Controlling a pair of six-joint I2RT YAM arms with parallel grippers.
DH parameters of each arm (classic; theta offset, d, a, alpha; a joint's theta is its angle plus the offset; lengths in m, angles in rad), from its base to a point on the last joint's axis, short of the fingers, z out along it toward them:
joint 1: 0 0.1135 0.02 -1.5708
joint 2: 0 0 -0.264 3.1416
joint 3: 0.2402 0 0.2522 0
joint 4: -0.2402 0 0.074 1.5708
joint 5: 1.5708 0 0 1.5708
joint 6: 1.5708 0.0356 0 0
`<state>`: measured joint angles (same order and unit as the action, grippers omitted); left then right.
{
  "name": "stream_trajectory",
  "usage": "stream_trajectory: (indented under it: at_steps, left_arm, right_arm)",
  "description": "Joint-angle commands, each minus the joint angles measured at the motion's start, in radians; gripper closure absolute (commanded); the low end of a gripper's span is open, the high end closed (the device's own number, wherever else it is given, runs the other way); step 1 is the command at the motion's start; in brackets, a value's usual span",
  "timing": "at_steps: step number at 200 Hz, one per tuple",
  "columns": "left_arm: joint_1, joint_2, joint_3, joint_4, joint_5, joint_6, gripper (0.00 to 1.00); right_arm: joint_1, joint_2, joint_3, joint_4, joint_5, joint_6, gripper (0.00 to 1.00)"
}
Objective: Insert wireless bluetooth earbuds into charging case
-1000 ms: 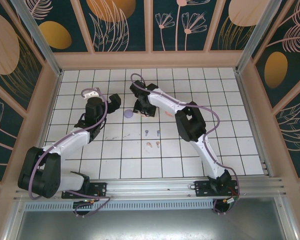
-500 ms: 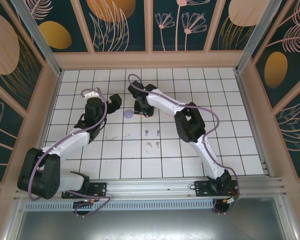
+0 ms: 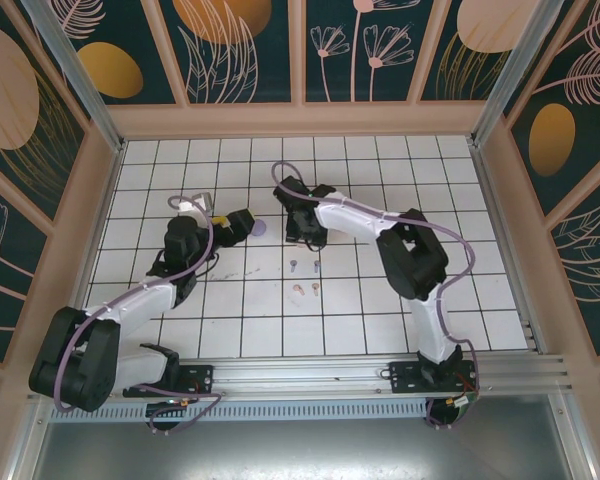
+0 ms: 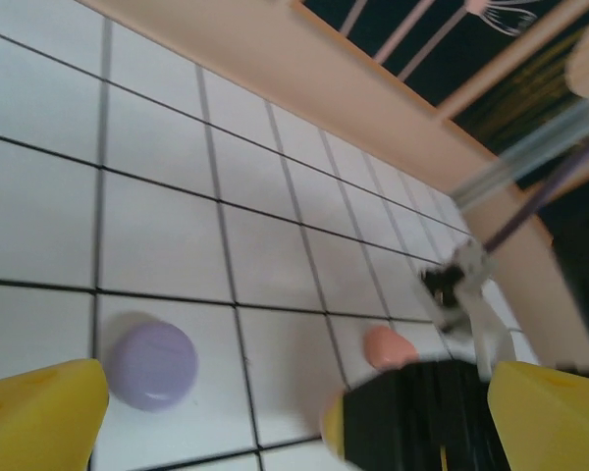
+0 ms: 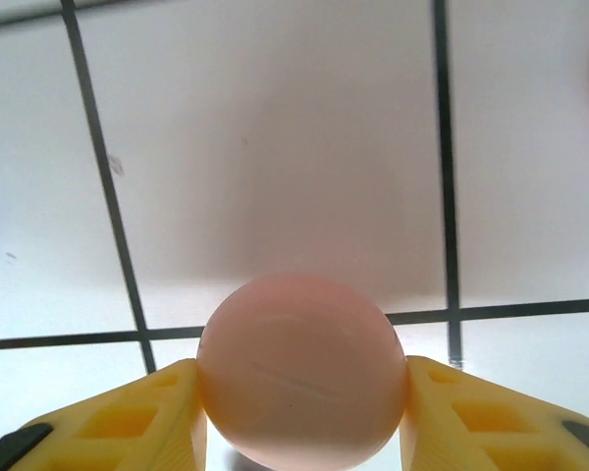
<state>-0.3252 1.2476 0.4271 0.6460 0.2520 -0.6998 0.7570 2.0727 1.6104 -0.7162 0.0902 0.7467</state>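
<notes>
My right gripper [image 5: 299, 417] is shut on a round pale pink charging case [image 5: 299, 368], with a yellow finger [image 5: 128, 417] pressed against each side of it over the white tiles. In the top view this gripper [image 3: 305, 235] is at mid-table. A little nearer lie two lilac earbuds [image 3: 293, 266] and two pale pink earbuds [image 3: 298, 291]. My left gripper [image 3: 236, 226] stands wide open just left of a closed lilac case [image 3: 259, 227]. In the left wrist view that lilac case [image 4: 154, 365] lies near the left finger [image 4: 39, 417], and a coral-orange rounded piece [image 4: 388, 345] sits further right.
The tiled floor is boxed in by a wooden rim [image 3: 300, 120] and patterned walls. The right arm's black wrist [image 4: 422, 412] comes into the left wrist view, close to the left gripper. Open tiles lie to the right and at the front.
The right gripper has narrowed onto the pink case and shifted right and nearer. The left gripper has moved right toward the lilac case, still open.
</notes>
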Motion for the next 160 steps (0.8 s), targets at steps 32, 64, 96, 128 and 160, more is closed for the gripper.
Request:
stream_trajectory:
  at_steps: [32,64,96,128,160]
  left_arm:
    - [0.005,0.070,-0.122,0.465,0.268,-0.136,0.03]
    - [-0.014,0.172,-0.133,0.657,0.256,-0.209,0.07]
    - [-0.035,0.303,-0.116,0.814,0.217,-0.276,0.16]
    - [-0.058,0.439,-0.062,0.914,0.201,-0.321,0.28]
    - [-0.079,0.562,-0.004,1.011,0.185,-0.360,0.43]
  right_arm:
    - [-0.081,-0.144,-0.036,0.239,-0.107,0.155,0.53]
    - [-0.088,-0.166,-0.011,0.303,-0.146,0.256,0.53]
    - [-0.081,-0.177,-0.008,0.365,-0.178,0.346,0.53]
    - [-0.058,-0.173,0.012,0.371,-0.185,0.377,0.53]
    - [-0.039,-0.176,0.009,0.379,-0.192,0.389,0.53]
